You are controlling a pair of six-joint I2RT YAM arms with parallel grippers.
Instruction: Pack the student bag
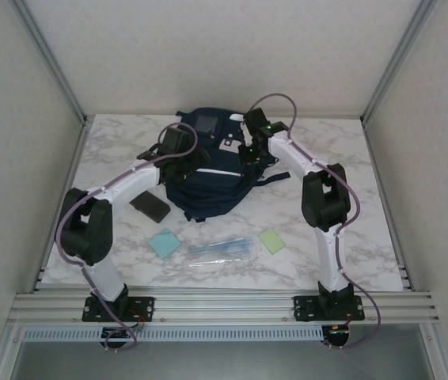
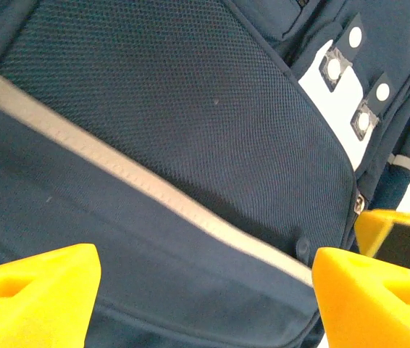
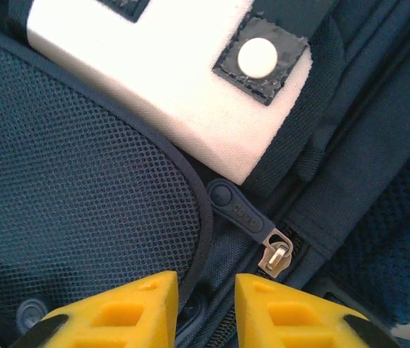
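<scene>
Looking down from above, a navy student bag (image 1: 208, 186) lies flat toward the far middle of a marbled white bench (image 1: 351, 158), well beyond the two arm bases. Both arms bend inward over it. The left hand (image 1: 178, 162) hangs over the bag's left side and the right hand (image 1: 249, 152) over its upper right. On the bench nearer the bases lie a dark block (image 1: 149, 207) just beside the bag's left edge, a pale blue square (image 1: 165, 243), a clear packet of blue pens (image 1: 220, 250) and a pale green square (image 1: 271, 241).

From the left wrist, yellow fingers (image 2: 38, 290) stand wide apart with nothing between them, so the left hand is open above the bag's mesh panel (image 2: 190, 109) and a pale stripe (image 2: 118, 167) running slantwise.

From the right wrist, two yellow fingers (image 3: 129, 312) sit close together with a narrow gap, right over the seam edging the mesh. Whether they pinch the fabric cannot be told. Just beyond them lie a dark zip pull (image 3: 240, 206) and its metal slider (image 3: 277, 255), below a white patch (image 3: 169, 94) bearing a round snap (image 3: 258, 54).
</scene>
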